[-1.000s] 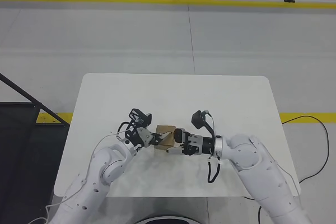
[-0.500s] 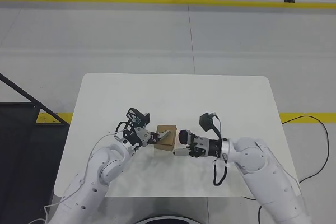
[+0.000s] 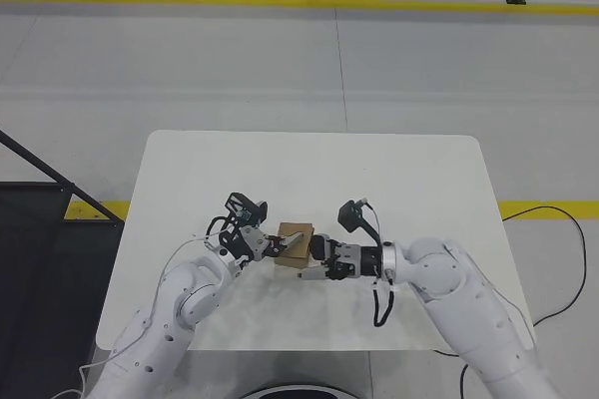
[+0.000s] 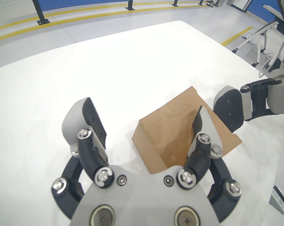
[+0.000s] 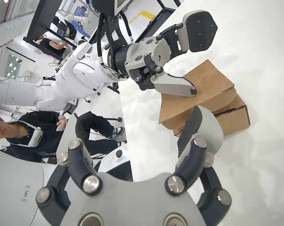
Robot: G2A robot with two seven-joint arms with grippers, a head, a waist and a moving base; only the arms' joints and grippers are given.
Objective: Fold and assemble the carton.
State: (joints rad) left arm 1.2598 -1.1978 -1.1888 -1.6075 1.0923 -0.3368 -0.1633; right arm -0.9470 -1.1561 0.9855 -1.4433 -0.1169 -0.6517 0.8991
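A small brown carton [image 3: 298, 235] lies at the middle of the white table [image 3: 399, 180], its top flaps folded down and one end partly tucked [image 5: 229, 109]. My left gripper [image 3: 278, 246] is open at one end of it. One left finger [image 4: 200, 123] rests on the carton's top [image 4: 170, 130]; the other finger [image 4: 95, 121] hangs over bare table. My right gripper [image 3: 312, 258] is open at the opposite end, one finger [image 5: 196, 128] close against the carton's side. The left gripper [image 5: 191, 59] also shows in the right wrist view, one fingertip pressing on the top flap.
Bare white tabletop [image 4: 109, 66] lies all around the carton, with the front edge [image 3: 280, 350] near both arms. A black frame [image 3: 25, 160] stands off the table's left side. A cable [image 3: 569, 269] trails on the floor at the right.
My right gripper drew back from the carton half a second ago and has now come in against its end again. The left gripper and the carton have barely moved.
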